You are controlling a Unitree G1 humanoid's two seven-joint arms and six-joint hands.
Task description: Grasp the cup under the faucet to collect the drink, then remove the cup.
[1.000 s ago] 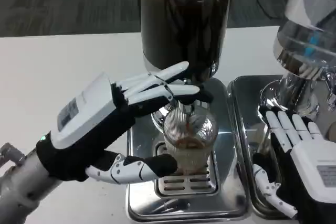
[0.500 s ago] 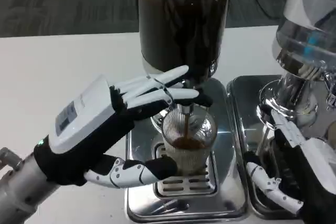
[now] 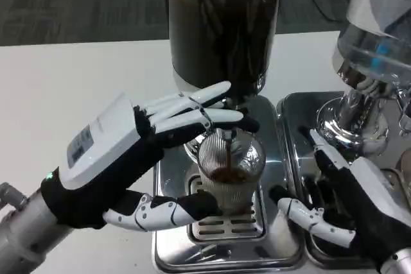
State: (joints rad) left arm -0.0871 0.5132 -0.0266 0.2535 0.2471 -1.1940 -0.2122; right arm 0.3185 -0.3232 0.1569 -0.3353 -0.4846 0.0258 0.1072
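Note:
A clear ribbed cup (image 3: pixel 230 178) stands on the drip grate (image 3: pixel 225 226) under the faucet (image 3: pixel 227 134) of the dark drink dispenser (image 3: pixel 221 27). A thin brown stream runs into it and brown drink lies in its lower part. My left hand (image 3: pixel 138 158) stretches over the cup from the left, thumb in the air well above its base and fingers reaching past its rim under the dispenser. My right hand (image 3: pixel 343 200) hovers over the neighbouring tray to the right, fingers spread and empty, thumb pointing towards the cup.
The cup's steel drip tray (image 3: pixel 170 248) sits at the table's front. A second steel tray (image 3: pixel 295 113) lies to its right under a clear dispenser (image 3: pixel 379 36) with a chrome base. White tabletop (image 3: pixel 70 94) stretches to the left.
My right hand has turned and moved left towards the cup, its thumb now over the gap between the trays. The drink level in the cup has risen slightly. The left hand keeps its place.

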